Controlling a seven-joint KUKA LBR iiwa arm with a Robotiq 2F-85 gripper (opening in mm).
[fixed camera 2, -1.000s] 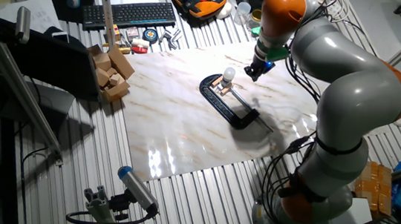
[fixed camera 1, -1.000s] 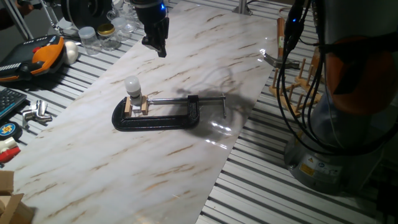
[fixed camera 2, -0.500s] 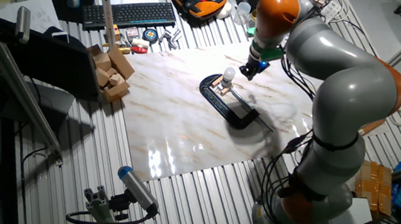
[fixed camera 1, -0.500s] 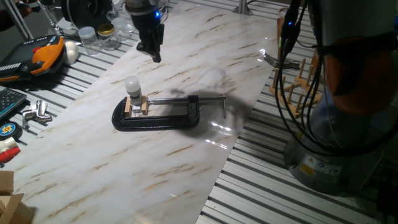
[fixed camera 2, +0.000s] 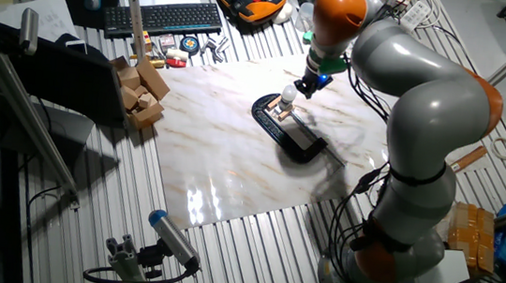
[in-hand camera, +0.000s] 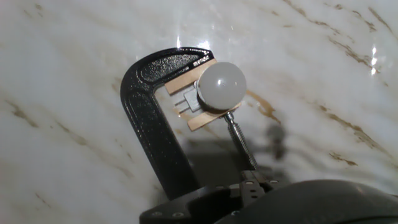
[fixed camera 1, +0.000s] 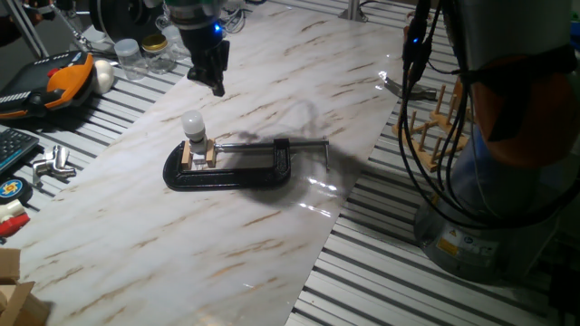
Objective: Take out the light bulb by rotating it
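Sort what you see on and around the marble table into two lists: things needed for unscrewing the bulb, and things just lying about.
Needed: light bulb, black clamp holding its socket, gripper.

Lying about: glass jars, keyboard, wooden blocks, orange-and-black handset.

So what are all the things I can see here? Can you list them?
light bulb: one, frosted white, upright in the clamp
C-clamp: one, black, lying on the marble board
wood pieces: two, tan, either side of the bulb's socket
marble board: one, white with brown veins
jars: a few, clear, far-left edge
keyboard: one, black
wooden blocks: several, tan, beside the board
gripper: one, black, above and behind the bulb
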